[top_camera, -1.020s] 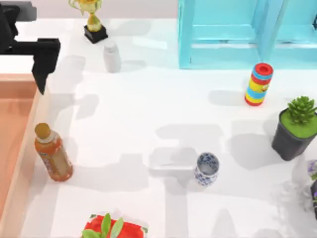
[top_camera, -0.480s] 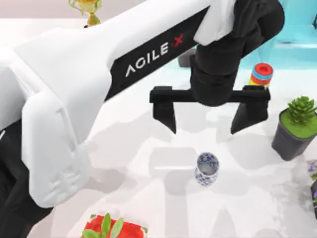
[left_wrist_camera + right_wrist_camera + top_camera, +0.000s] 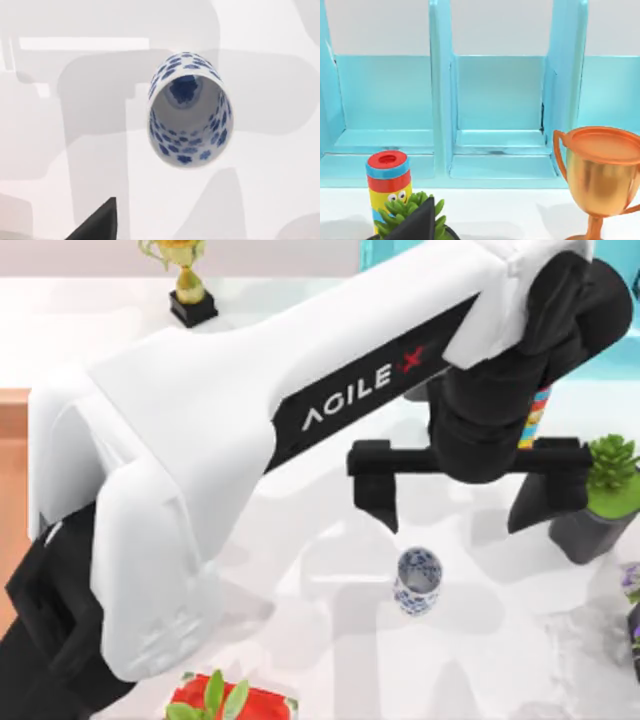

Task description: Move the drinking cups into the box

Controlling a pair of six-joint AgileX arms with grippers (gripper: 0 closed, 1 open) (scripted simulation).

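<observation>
1. At the top view's left edge a strip of the box (image 3: 10,440) of orange-brown wood shows beside the white table (image 3: 300,660); nothing can be seen inside that strip.
2. A gold trophy (image 3: 183,280) on a black base stands near the table's far edge, left of centre.
3. At the near edge lies a red packet with green leaves (image 3: 225,702).
4. The left arm (image 3: 250,430), white with black AGILEX lettering, reaches from the lower left diagonally across the table toward the upper right.
5. The left gripper (image 3: 463,512) hangs above the table with its two black fingers (image 3: 378,485) spread wide, holding nothing.
6. The white cup with blue floral pattern (image 3: 417,580) stands upright on the table, right of centre, below the gap between those fingers and nearer the left one, touching neither. In the left wrist view the cup (image 3: 189,107) is seen down its open mouth, with one dark fingertip (image 3: 97,222) apart from it.
7. Behind the gripper, a sliver of the rainbow-striped cylinder (image 3: 538,410) shows, with the turquoise cabinet (image 3: 375,248) at the far edge.
8. A succulent in a dark pot (image 3: 608,480) stands at the right edge.
9. The right wrist view faces the cabinet (image 3: 495,110), the cylinder (image 3: 388,182), the succulent (image 3: 400,212) and a copper-coloured trophy (image 3: 602,170); I cannot tell how the right gripper's claw is set.
</observation>
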